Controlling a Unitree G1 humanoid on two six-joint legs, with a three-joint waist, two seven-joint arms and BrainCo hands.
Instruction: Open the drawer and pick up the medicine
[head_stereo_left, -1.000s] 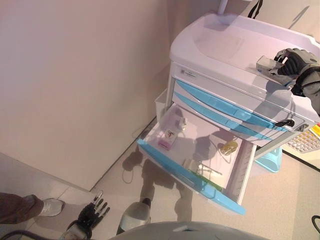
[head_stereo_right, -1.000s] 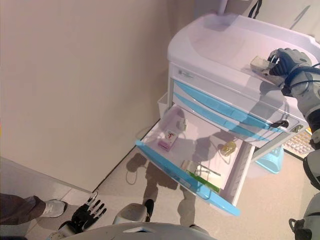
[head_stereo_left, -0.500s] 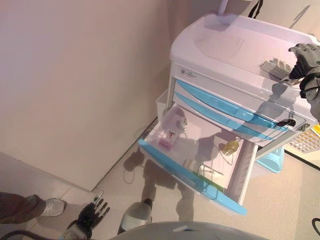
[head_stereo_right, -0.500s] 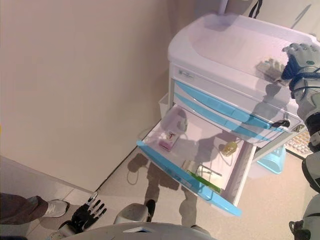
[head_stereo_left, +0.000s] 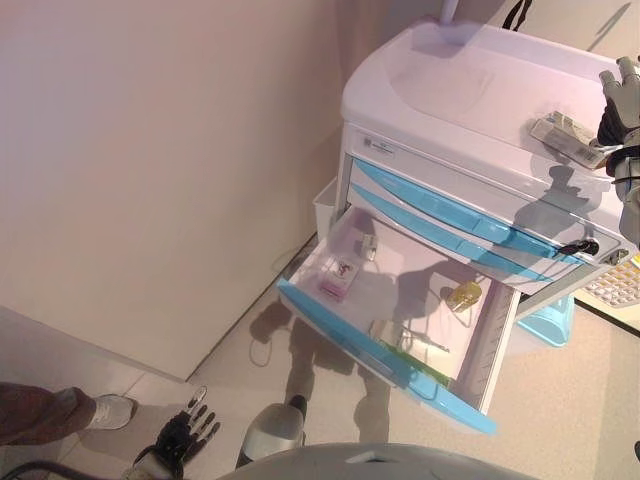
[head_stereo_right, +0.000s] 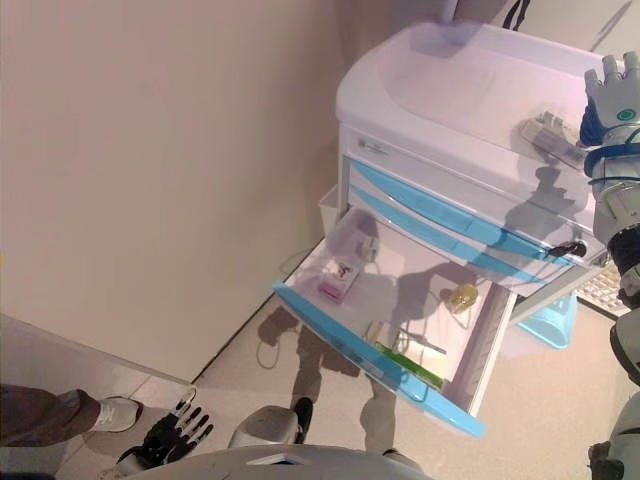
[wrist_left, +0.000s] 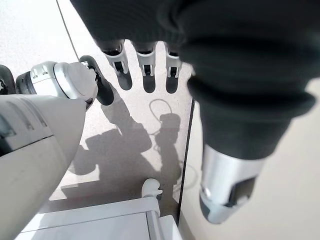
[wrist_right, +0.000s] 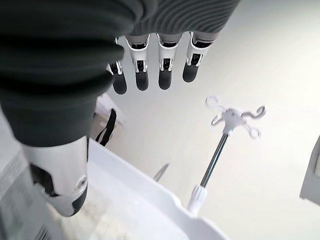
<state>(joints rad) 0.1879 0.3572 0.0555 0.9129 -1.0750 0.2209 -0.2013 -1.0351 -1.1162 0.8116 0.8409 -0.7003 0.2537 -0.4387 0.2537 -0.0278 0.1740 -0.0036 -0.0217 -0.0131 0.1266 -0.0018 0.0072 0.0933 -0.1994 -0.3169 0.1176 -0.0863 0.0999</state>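
Note:
A white cart (head_stereo_left: 450, 90) with blue drawer fronts stands by the wall. Its lowest drawer (head_stereo_left: 385, 355) is pulled open. Inside lie a pink box (head_stereo_left: 337, 280), a small amber bottle (head_stereo_left: 464, 294), a green packet (head_stereo_right: 405, 362) and a small white item (head_stereo_left: 366, 246). A medicine pack (head_stereo_left: 567, 140) lies on the cart's top near the right edge. My right hand (head_stereo_right: 618, 95) is open, raised just to the right of the pack and apart from it. My left hand (head_stereo_left: 185, 437) hangs open low by the floor, empty.
A plain wall (head_stereo_left: 150, 170) stands left of the cart. A person's shoe (head_stereo_left: 105, 410) shows on the floor at lower left. A light blue bin (head_stereo_left: 545, 322) sits under the cart's right side. An IV pole (wrist_right: 220, 140) stands behind the cart.
My right hand has let go of the medicine pack, opened, and moved up and to the right. The pack now lies on the cart top. The left hand has stayed low.

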